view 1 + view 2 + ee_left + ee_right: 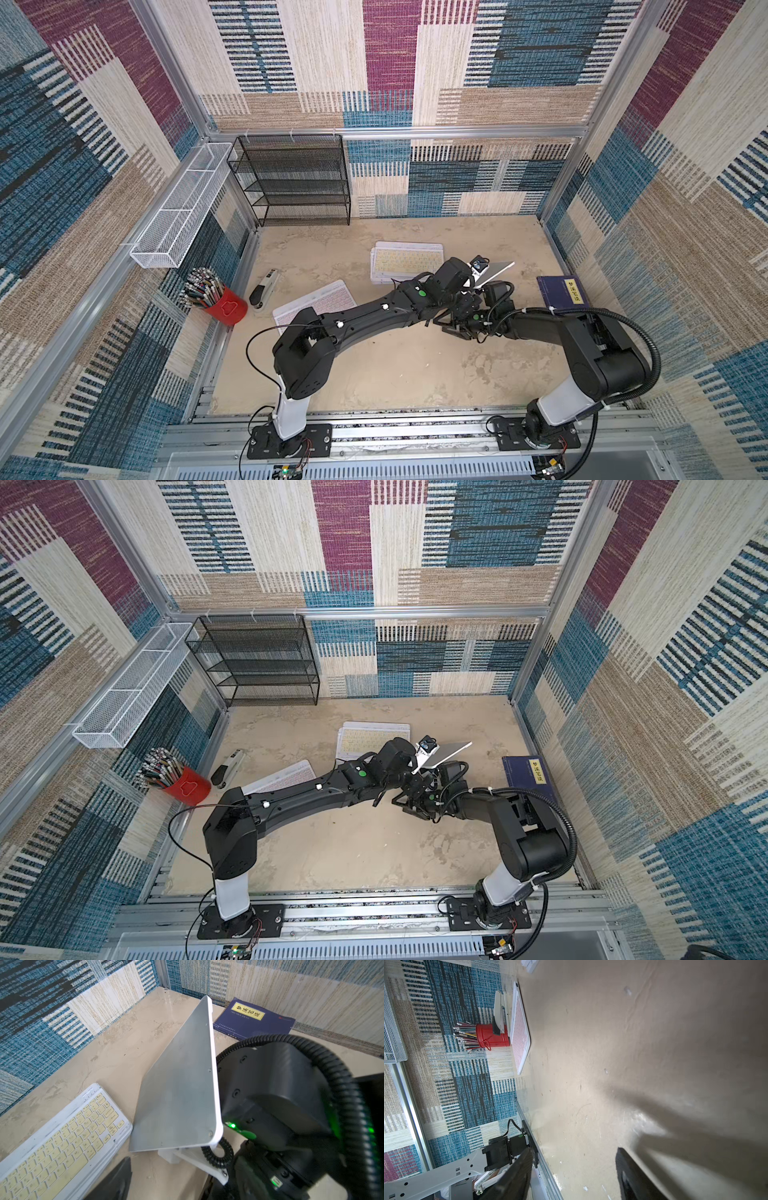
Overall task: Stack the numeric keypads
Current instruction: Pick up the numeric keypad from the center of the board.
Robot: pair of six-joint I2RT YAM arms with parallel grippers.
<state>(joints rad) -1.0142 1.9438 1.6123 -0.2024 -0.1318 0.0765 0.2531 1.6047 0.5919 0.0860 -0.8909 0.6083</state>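
Observation:
A stack of numeric keypads with a yellow-keyed one [407,262] [62,1147] on top lies at the back middle. A pink-keyed keypad [320,300] [520,1028] lies flat, partly under my left arm. Another keypad [496,271] [180,1084] stands tilted up, its silver underside showing. Its lower edge rests on a white bracket [199,1161] by the right arm's wrist. No finger visibly clamps it. My left gripper [462,305] hangs beside it; one dark finger [116,1180] shows, with bare table next to it. My right gripper [574,1150] [451,329] is open, rolled sideways and empty.
A dark blue book [561,293] lies at the right wall, just behind the right arm. A stapler [264,286] and a red cup of pencils [226,307] stand at the left. A black mesh shelf [295,178] and a white wire basket [183,208] line the back left.

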